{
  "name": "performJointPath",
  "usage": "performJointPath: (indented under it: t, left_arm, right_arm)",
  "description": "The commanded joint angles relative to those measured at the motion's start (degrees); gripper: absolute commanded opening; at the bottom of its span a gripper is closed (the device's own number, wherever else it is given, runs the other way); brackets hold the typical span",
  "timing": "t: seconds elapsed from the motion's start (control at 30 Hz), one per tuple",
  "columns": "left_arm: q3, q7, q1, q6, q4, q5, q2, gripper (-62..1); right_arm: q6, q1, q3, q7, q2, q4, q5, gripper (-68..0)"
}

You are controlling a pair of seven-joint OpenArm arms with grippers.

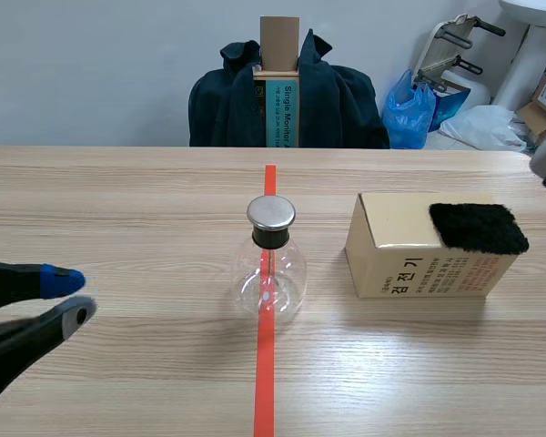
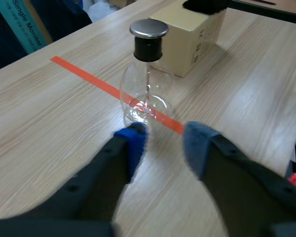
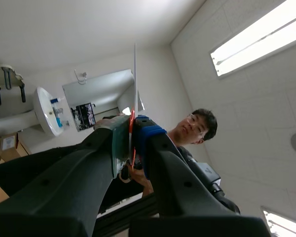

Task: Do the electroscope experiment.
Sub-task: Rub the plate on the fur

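Nearest: left jaws slightly apart, empty. Flask just ahead of them, upright (cap up) on the surface. Box and cloth lie beyond. Right jaws are raised well off, pinching a strip; left arm nearer.

Clear glossy glass flask with brushed metal cap, matt cardboard box, fuzzy black cloth, wood-grain table.

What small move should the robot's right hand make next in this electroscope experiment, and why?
Probably lower the right hand, shut on a thin clear strip and pointing upward, toward the black cloth on the box to rub it. The flask stands untouched; the left hand is open beside it.
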Motion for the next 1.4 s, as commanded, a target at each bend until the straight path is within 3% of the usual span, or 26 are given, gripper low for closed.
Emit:
performJointPath:
  t: [0.0, 0.03, 0.07, 0.37, 0.5, 1.0, 1.37]
  left_arm:
    - [-0.94, -1.05, 1.62, -0.15, -0.33, -0.37, 1.55, -14.1]
    - [-2.01, -1.73, 2.97, -0.15, 0.22, -0.37, 1.7, -3.4]
    - [-2.89, -2.54, 3.96, -0.15, 0.44, -0.42, 2.03, 1.4]
    - [-4.68, -3.63, 4.66, -0.13, 0.55, -0.37, 4.42, 1.4]
    - [-4.76, -3.63, 4.66, -0.13, 0.55, -0.17, 4.39, 1.4]
    - [-4.81, -3.45, 4.63, -0.13, 0.55, 1.36, 4.39, 1.4]
    - [-4.81, -3.43, 4.63, -0.13, 0.52, 1.36, 4.42, 1.4]
  right_arm:
    - [-3.5, 0.52, 0.37, 0.15, 0.79, -0.15, 0.15, -66.9]
    - [-3.5, 0.52, 0.37, 0.15, 0.79, -0.63, 0.15, -66.9]
    - [-3.5, 0.52, 0.37, 0.37, 0.79, -1.31, 0.15, -66.9]
    - [-3.5, 5.29, -1.22, 4.61, 0.76, -13.25, 0.13, -66.9]
    - [-0.63, 7.72, -3.04, 6.93, 0.76, -19.15, 0.15, -66.9]
    - [1.03, 12.92, -8.68, 13.55, 0.42, -37.59, 1.44, -66.9]
    - [2.93, 14.73, -9.11, 14.73, -0.52, -44.48, 1.62, -66.9]
